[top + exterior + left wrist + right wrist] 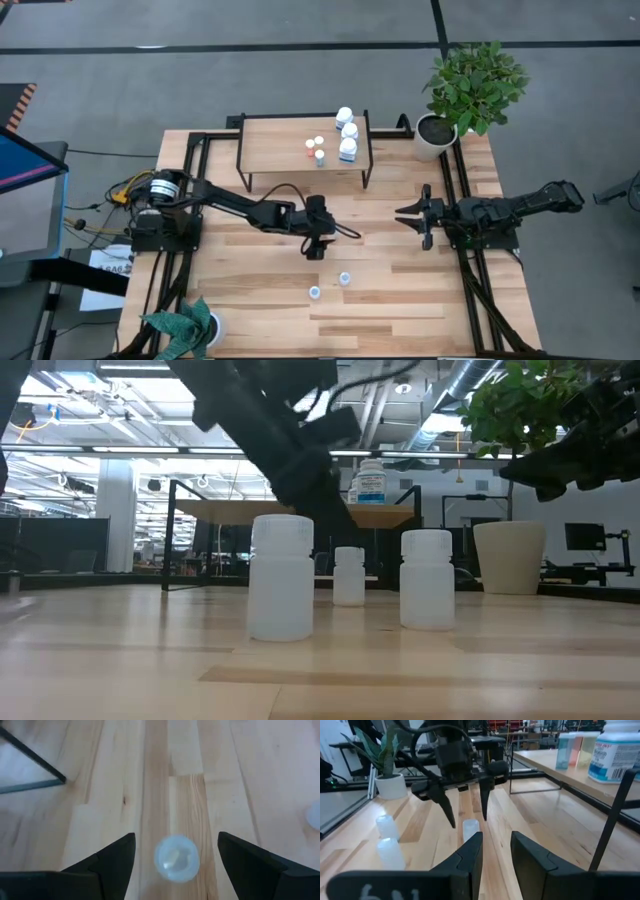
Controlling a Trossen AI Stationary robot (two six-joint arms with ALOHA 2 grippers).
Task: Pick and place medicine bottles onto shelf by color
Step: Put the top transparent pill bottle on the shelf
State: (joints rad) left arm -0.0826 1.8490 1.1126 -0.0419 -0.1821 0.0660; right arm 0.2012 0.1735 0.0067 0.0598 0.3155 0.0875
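Left gripper (316, 250) hangs over mid-table, fingers spread wide, and a small white bottle (176, 858) stands right between them on the wood, untouched by either finger. From there, two more small white bottles wait at about six o'clock in the high view, one (344, 279) nearer, the other (314, 293) closer to the front edge. Up at twelve o'clock stands the shelf (275, 145), with three larger white bottles (347, 131) in a row toward its right end and tiny coloured ones (316, 149) just beside them. Out at three o'clock, the right gripper (412, 217) waits above the table, fingers slightly parted, holding nothing
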